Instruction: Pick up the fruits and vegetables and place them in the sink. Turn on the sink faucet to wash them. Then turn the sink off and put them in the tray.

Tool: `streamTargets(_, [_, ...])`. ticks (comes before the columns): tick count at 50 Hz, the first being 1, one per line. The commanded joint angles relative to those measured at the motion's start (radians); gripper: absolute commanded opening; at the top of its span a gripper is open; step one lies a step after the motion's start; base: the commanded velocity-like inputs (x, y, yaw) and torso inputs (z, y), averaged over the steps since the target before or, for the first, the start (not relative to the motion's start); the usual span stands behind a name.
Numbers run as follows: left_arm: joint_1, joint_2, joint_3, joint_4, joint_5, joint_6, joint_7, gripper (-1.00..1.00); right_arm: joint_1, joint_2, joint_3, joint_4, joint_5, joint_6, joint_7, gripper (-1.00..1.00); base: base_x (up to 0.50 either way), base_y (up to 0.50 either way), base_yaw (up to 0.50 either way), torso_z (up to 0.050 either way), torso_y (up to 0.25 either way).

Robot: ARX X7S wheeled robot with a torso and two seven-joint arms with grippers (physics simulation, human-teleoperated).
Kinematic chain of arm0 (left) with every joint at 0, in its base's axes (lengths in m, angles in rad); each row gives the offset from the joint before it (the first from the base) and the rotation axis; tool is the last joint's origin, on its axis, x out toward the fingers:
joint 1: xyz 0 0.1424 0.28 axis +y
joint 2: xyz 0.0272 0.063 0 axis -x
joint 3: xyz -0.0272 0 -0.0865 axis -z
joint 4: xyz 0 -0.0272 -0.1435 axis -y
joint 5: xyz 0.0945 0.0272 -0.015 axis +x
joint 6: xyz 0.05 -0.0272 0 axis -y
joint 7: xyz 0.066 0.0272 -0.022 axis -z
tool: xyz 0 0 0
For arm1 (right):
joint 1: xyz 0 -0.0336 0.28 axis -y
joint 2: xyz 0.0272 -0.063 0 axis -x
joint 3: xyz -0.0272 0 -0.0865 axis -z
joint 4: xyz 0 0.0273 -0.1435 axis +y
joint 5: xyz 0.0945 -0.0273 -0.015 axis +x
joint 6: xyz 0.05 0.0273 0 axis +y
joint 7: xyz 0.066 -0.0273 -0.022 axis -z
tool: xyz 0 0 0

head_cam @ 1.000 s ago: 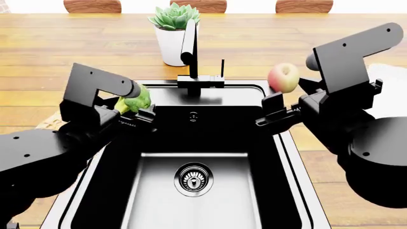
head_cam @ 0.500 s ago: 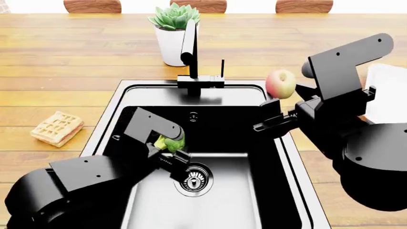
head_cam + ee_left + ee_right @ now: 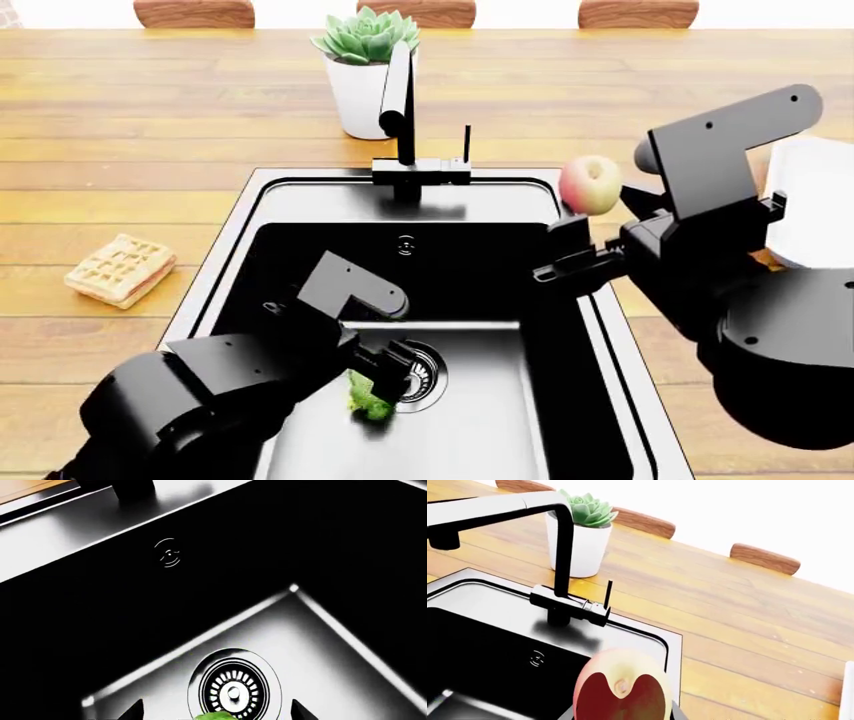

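Observation:
The green broccoli (image 3: pixel 363 397) lies on the floor of the black sink (image 3: pixel 227 260), beside the round steel drain (image 3: pixel 419 376). My left gripper (image 3: pixel 378 378) hangs just over it inside the basin. In the left wrist view its jaws stand wide open, with only the broccoli's top (image 3: pixel 215 715) showing between them. At the sink's back right corner my right gripper (image 3: pixel 591 200) holds the pinkish-red and yellow apple (image 3: pixel 590 184) above the rim. The apple (image 3: pixel 620 690) fills that gripper's jaws. The black faucet (image 3: pixel 398 100) stands behind the basin. The white tray (image 3: pixel 814 195) is half hidden behind my right arm.
A white pot with a succulent (image 3: pixel 363 85) stands right behind the faucet. The faucet's slim lever (image 3: pixel 466 140) points up on its right side. A golden waffle (image 3: pixel 120 268) lies on the wooden counter left of the sink. Chair backs (image 3: pixel 194 12) line the far edge.
My left arm went deeper into the basin and its jaws opened; the broccoli went from the gripper to the sink floor by the drain. The right arm with the apple barely shifted.

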Motion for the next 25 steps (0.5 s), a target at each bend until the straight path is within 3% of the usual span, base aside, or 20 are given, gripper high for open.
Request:
streamTargets(1, [-0.001, 0.024, -0.062, 0.014, -0.027, -0.013, -0.019, 1.00, -0.007, 0.001, 0.006, -0.004, -0.018, 0.001, -0.003, -1.00, 0.00, 0.00, 0.00, 0.000, 0.000])
streamTargets(14, [-0.051, -0.035, -0.335, 0.267, -0.215, -0.075, -0.182, 1.00, -0.076, -0.025, -0.018, -0.063, -0.046, -0.032, 0.003, -1.00, 0.00, 0.00, 0.00, 0.000, 0.000])
streamTargets(25, [-0.052, -0.096, -0.576, 0.399, -0.359, -0.102, -0.367, 1.00, -0.203, -0.156, -0.062, -0.009, -0.117, -0.099, -0.055, -1.00, 0.00, 0.00, 0.00, 0.000, 0.000])
